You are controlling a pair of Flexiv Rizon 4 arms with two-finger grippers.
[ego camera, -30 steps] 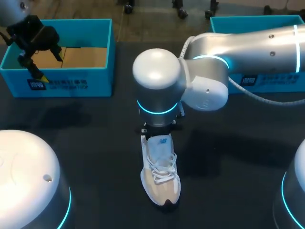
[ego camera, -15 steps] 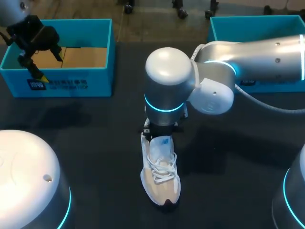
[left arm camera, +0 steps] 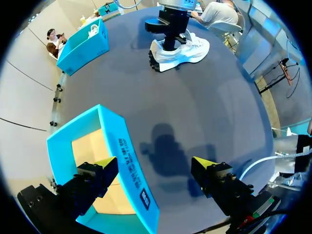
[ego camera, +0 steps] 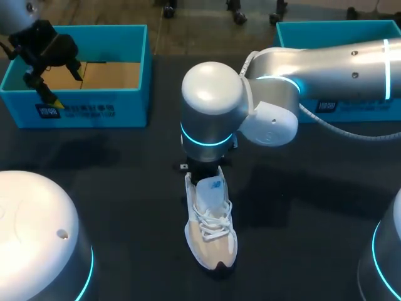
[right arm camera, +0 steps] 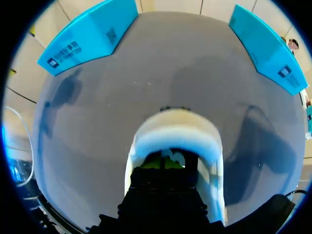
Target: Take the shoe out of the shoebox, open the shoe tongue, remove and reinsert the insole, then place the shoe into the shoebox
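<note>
White sneaker (ego camera: 211, 235) stands on the desk (ego camera: 125, 188). The shoebox (ego camera: 94, 106) and the spread left hand (left arm camera: 154, 164) are well apart from the sneaker. Right hand (right arm camera: 165, 163) is at the sneaker's collar; its grip is shut. Judged stage: tongue or insole work. Next move calls for a sure pinch inside.

label print on left shoebox (ego camera: 94, 113) front wall, right shoebox (ego camera: 341, 106) too; none legible.

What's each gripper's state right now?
Left gripper: open, empty, astride the shoebox wall.
Right gripper: at the shoe's opening, shut.
</note>
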